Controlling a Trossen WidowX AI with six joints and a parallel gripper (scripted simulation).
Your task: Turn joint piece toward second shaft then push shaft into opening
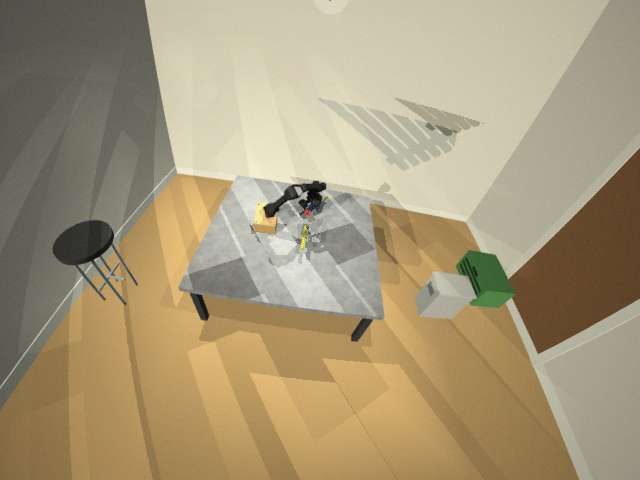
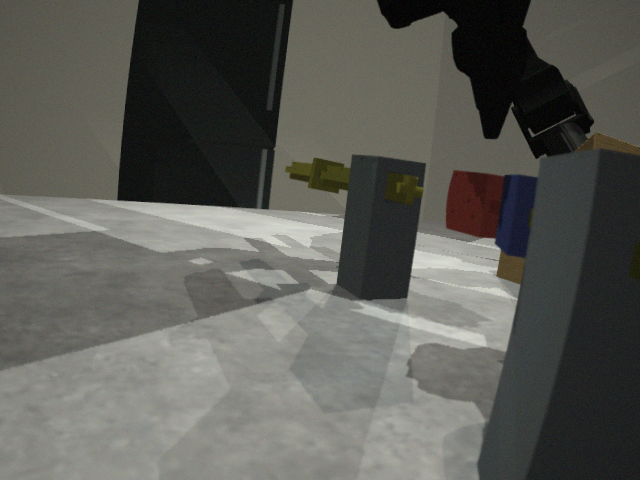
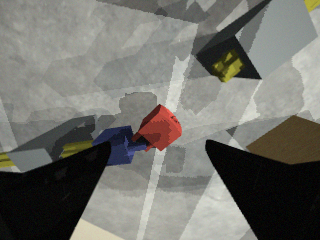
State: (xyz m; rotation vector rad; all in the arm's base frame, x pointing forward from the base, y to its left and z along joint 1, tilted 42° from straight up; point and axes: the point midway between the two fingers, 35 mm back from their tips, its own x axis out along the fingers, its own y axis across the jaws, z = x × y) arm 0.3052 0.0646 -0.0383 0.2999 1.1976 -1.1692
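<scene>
The red square joint piece sits on a blue hinge part at the end of a yellow shaft that comes out of a grey block. The second grey block stands apart from it and carries the second yellow shaft. My gripper is open and empty. It hangs above the joint piece with a finger on each side, touching nothing.
The arm's wooden base block stands on the grey table beside the parts. A black stool and a white and a green box are on the floor.
</scene>
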